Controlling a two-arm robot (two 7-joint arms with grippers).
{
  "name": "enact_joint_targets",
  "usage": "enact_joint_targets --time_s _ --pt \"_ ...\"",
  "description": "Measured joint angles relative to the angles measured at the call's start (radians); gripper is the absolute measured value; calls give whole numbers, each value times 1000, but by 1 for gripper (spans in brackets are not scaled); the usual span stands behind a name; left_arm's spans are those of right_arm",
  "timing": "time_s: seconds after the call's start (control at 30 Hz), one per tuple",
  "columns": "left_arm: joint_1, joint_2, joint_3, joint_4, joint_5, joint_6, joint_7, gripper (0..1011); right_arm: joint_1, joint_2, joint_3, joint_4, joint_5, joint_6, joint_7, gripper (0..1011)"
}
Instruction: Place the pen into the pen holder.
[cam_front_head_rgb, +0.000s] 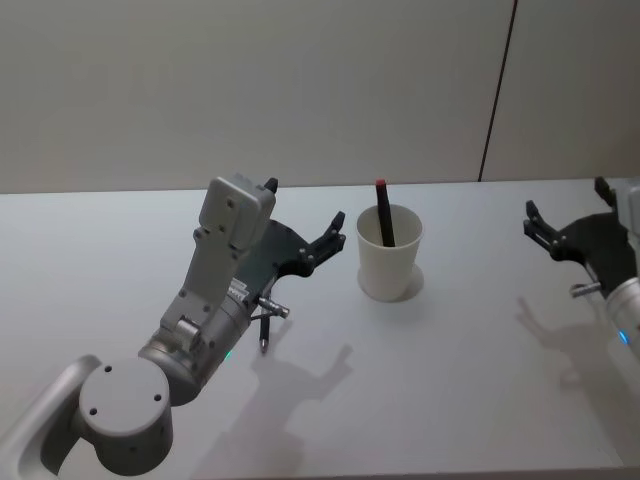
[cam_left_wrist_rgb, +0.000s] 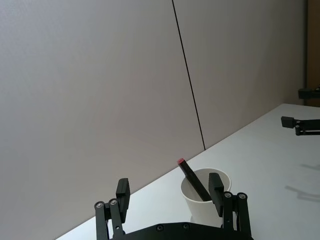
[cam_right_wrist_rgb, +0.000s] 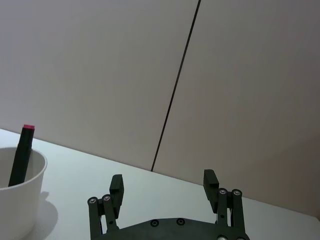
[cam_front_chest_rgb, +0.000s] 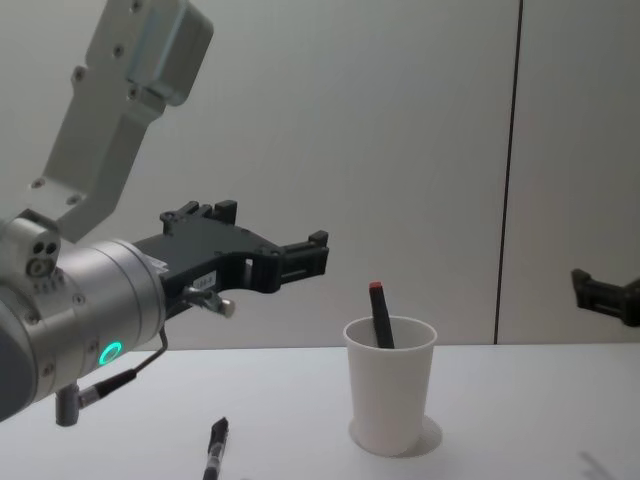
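The pen holder, a white paper cup, stands upright mid-table. A black pen with a red end leans inside it, its top poking above the rim. A second dark pen lies on the table under my left arm. My left gripper hovers open and empty, raised just left of the cup. The left wrist view looks past its fingers onto the cup and the pen. My right gripper is open and empty at the right.
The white table meets a plain wall with a dark vertical seam. My left forearm and its shadow cover the table's front left. Bare tabletop lies between the cup and the right gripper.
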Motion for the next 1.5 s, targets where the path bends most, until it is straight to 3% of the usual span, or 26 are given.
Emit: enact_joint_targets --time_s 0.3,0.67,1.23,1.5 --pt "0 0 0 0 0 0 0 1000 -58 21 16 -64 -13 31 2 1001" --pt "2 0 -1 -2 0 13 1 1000 -89 31 23 -98 -17 46 7 1001" --pt "10 8 -14 -48 -24 204 20 1000 -106 37 27 -117 -19 54 9 1002" --pt "11 3 -18 -43 -24 195 20 1000 -109 38 28 -120 -19 56 10 1001"
